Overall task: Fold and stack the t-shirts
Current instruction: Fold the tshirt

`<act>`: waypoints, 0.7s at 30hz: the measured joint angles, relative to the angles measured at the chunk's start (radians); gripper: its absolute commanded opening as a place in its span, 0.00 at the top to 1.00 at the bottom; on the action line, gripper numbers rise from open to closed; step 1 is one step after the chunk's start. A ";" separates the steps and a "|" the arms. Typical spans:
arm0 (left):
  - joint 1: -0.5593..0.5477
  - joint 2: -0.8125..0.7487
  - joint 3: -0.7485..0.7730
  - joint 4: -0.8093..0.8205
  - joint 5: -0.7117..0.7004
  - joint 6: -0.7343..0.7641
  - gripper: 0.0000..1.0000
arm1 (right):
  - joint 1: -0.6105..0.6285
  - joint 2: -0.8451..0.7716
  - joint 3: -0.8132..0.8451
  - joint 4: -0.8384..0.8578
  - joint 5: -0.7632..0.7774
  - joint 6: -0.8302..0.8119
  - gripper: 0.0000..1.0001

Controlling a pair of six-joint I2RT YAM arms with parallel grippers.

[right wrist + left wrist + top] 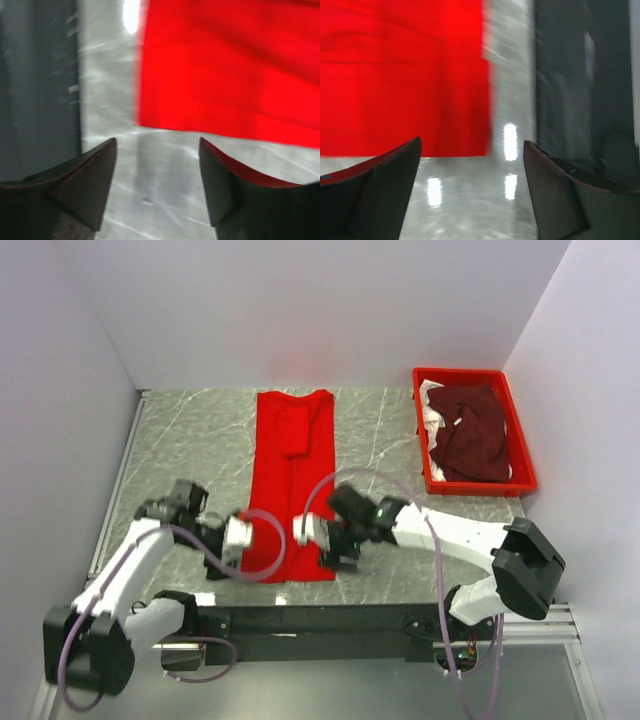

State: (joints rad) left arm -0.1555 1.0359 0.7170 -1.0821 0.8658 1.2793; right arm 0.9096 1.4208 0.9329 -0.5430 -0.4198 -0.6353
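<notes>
From above, the left arm [135, 560] and right arm [450, 533] are seen bent inward at the near end of the red t-shirt [290, 480], which is laid long on the surface [190, 440], with the maroon t-shirt [470, 435] in the tray [525, 475]; in the left wrist view, the left jaws are spread apart and empty before its corner; in the right wrist view, the right jaws are spread likewise.

Covered in part just short of the table's [200, 440] near edge: the hem of the red t-shirt [290, 470], under the left gripper [243, 536], the right gripper [308, 531] and their looping cables [284, 548]. Mostly buried under the maroon t-shirt [472, 435] in the tray [522, 455] at the far right corner: some white cloth [432, 405], too bunched to name. Smeared with blur in both wrist views, with the red cloth cut off by the picture edges, the fingers [380, 190] cut off at the bottom, and a dark shape [580, 90] at the side too fuzzy to make out.
</notes>
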 measured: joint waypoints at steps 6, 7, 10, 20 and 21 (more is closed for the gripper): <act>-0.076 -0.198 -0.194 -0.003 -0.058 0.150 0.32 | 0.152 -0.025 -0.155 0.127 0.033 0.008 0.36; -0.089 -0.204 -0.208 0.014 -0.071 0.162 0.33 | 0.163 -0.023 -0.158 0.146 0.039 0.008 0.36; -0.124 -0.193 -0.235 0.068 -0.111 0.192 0.35 | 0.186 -0.006 -0.161 0.222 0.063 0.008 0.38; -0.186 -0.037 -0.257 0.234 -0.221 0.218 0.41 | 0.230 0.073 -0.173 0.286 0.147 -0.047 0.45; -0.189 -0.026 -0.257 0.244 -0.228 0.217 0.41 | 0.238 0.084 -0.172 0.289 0.155 -0.052 0.45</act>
State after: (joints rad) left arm -0.3447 1.0096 0.4599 -0.8383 0.6380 1.4967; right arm 1.1481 1.5047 0.7612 -0.2543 -0.2646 -0.6876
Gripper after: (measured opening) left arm 0.597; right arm 0.553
